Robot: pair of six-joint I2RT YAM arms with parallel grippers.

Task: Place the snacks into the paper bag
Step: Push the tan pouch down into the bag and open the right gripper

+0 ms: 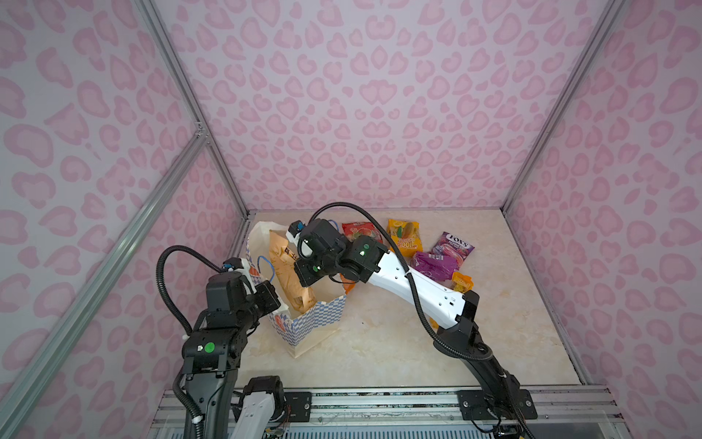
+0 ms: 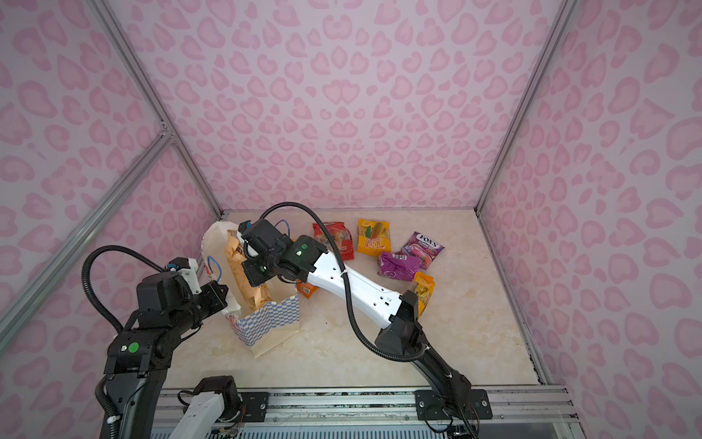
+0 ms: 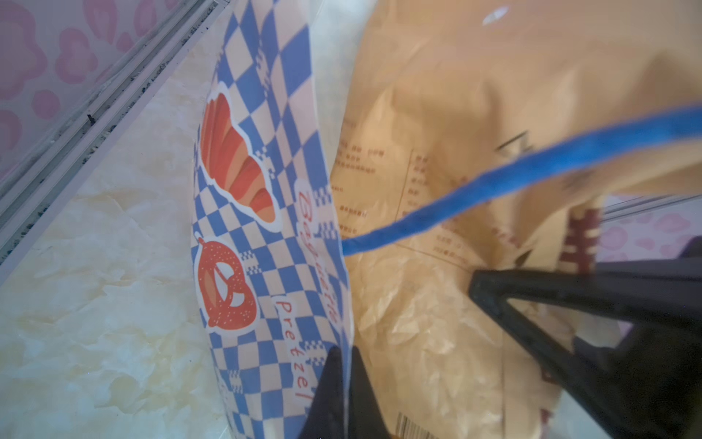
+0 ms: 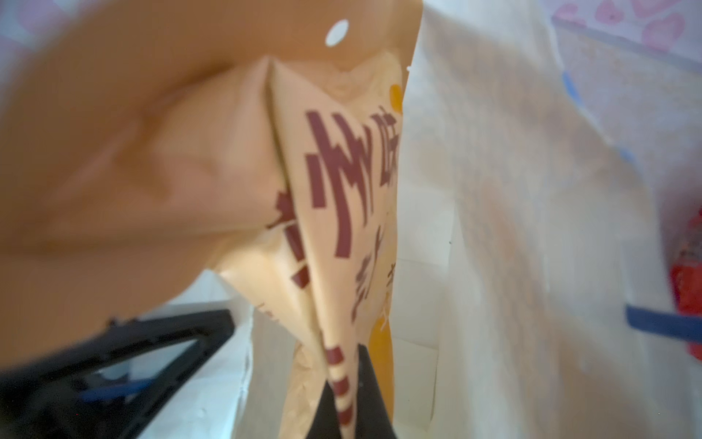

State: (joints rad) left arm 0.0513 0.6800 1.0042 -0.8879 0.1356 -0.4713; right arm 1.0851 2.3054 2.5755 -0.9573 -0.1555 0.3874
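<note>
The paper bag [image 1: 315, 321] [image 2: 269, 317] stands open at the table's left. My left gripper [image 1: 270, 289] [image 3: 346, 366] is shut on its checkered rim [image 3: 266, 243], one finger outside and one inside. My right gripper [image 1: 305, 279] [image 4: 343, 380] reaches across over the bag's mouth. It is shut on the edge of a large tan-orange snack packet [image 1: 285, 266] [image 4: 334, 182] that hangs inside the bag. More snacks lie on the table to the right: a red one [image 1: 361, 232], a yellow one [image 1: 404, 237], the purple FOX'S [image 1: 454, 245], another purple [image 1: 435, 266] and a small orange-yellow one [image 1: 461, 283].
A small orange packet [image 1: 347, 287] lies partly under the right arm beside the bag. The bag's blue cord handle [image 3: 532, 163] crosses in front of the tan packet. The enclosure's left wall rail [image 3: 76, 125] runs close behind the bag.
</note>
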